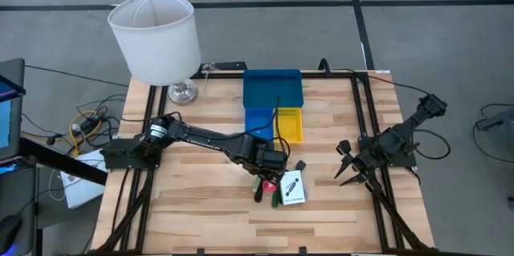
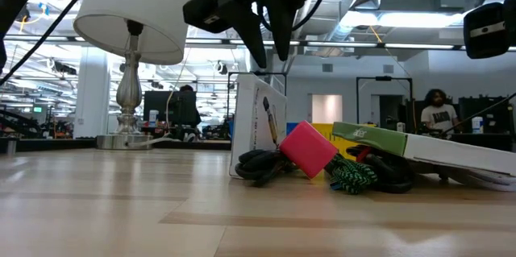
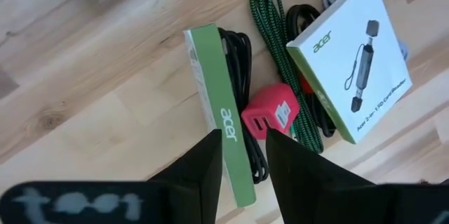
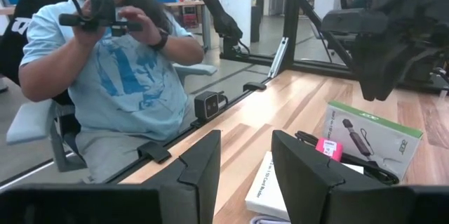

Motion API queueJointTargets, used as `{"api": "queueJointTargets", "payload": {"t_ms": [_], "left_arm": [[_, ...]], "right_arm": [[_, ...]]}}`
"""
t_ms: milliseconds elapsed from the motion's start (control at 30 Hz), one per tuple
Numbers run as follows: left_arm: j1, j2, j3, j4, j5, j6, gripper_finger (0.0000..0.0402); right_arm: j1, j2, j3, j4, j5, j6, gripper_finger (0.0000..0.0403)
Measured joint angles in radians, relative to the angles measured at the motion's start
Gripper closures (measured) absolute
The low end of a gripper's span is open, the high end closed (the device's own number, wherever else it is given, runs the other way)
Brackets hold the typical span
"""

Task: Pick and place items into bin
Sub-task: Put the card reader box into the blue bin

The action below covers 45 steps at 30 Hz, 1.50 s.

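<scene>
The items lie in a small heap on the wooden table (image 1: 201,208): a pale green strip-shaped box (image 3: 226,115), a red cube (image 3: 270,112), a white printed box (image 3: 351,62), a green-black braided cord (image 3: 272,24) and black cords (image 3: 240,48). My left gripper (image 3: 243,140) hangs open above the heap, pointing down, its fingers over the green box and red cube, clear of both in the low view (image 2: 268,47). The bin (image 1: 273,87), a wide blue tray with small blue and yellow trays, stands just beyond. My right gripper (image 4: 245,150) waits open at the table's right edge.
A white-shaded lamp (image 1: 152,35) stands at the table's far left corner. Black frame rails (image 1: 357,111) run along the table's sides. A seated person (image 4: 105,62) shows past the table's edge in the right wrist view. Bare wood lies near the front edge.
</scene>
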Motion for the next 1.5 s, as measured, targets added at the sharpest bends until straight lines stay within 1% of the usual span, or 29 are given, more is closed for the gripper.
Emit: {"api": "queueJointTargets", "payload": {"t_ms": [600, 700, 967, 1067, 1300, 1500], "left_arm": [[-0.001, 0.000, 0.000, -0.009, -0.023, -0.007, 0.0301], [-0.001, 0.000, 0.000, -0.008, -0.024, -0.008, 0.0292], [-0.001, 0.000, 0.000, -0.007, -0.032, -0.020, 0.0248], [-0.001, 0.000, 0.000, -0.007, -0.033, -0.020, 0.0237], [-0.008, 0.001, 0.000, -0.004, -0.050, -0.019, 0.0232], [-0.013, 0.028, 0.003, 0.015, -0.052, -0.003, 0.0232]], "right_arm": [[0.000, 0.000, 0.000, 0.000, 0.000, 0.000, 0.0278], [0.000, 0.000, 0.000, 0.000, 0.000, 0.000, 0.0278], [0.000, 0.000, 0.000, 0.000, 0.000, 0.000, 0.0278], [0.000, 0.000, 0.000, 0.000, 0.000, 0.000, 0.0278], [0.000, 0.000, 0.000, 0.000, 0.000, 0.000, 0.0278], [0.000, 0.000, 0.000, 0.000, 0.000, 0.000, 0.0278]]}}
